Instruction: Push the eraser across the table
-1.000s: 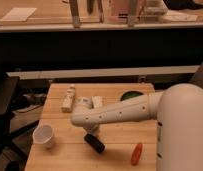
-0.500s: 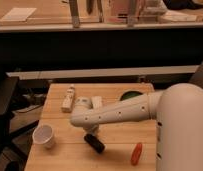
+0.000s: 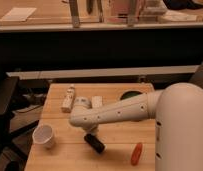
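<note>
The eraser [image 3: 94,142] is a small black bar lying at an angle on the light wooden table [image 3: 115,145], near its front middle. My white arm reaches in from the right across the table. My gripper [image 3: 90,130] hangs below the arm's end, just above and behind the eraser's left end, and is mostly hidden by the arm. I cannot tell whether it touches the eraser.
A white cup [image 3: 44,136] stands at the front left. An orange carrot-shaped piece [image 3: 137,153] lies at the front right. A white block [image 3: 97,102], a pale bottle [image 3: 68,98] and a dark green bowl [image 3: 130,95] sit toward the back.
</note>
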Controlling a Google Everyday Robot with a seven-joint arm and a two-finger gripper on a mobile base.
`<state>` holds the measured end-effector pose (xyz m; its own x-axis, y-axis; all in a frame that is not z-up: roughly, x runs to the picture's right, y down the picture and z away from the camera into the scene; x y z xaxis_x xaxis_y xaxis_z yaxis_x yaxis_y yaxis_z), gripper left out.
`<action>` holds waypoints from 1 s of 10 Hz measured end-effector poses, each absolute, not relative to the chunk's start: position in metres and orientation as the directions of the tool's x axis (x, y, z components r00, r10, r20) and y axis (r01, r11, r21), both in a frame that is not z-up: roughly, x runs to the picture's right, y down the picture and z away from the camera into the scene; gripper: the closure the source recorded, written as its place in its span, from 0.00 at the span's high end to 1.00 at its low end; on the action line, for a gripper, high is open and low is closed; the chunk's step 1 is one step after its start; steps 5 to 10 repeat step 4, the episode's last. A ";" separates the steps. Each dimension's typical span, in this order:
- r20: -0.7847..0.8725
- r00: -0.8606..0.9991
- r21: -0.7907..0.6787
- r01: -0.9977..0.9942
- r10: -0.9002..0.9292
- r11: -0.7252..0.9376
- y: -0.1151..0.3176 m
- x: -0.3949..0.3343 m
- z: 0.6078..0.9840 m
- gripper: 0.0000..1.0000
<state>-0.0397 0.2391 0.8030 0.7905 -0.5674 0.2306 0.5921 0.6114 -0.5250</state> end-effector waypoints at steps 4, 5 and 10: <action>0.229 0.790 -0.517 0.594 -0.569 0.617 0.235 -0.040 0.804 0.00; 0.229 0.790 -0.517 0.594 -0.569 0.617 0.235 -0.040 0.804 0.00; 0.229 0.790 -0.517 0.594 -0.569 0.617 0.235 -0.040 0.804 0.00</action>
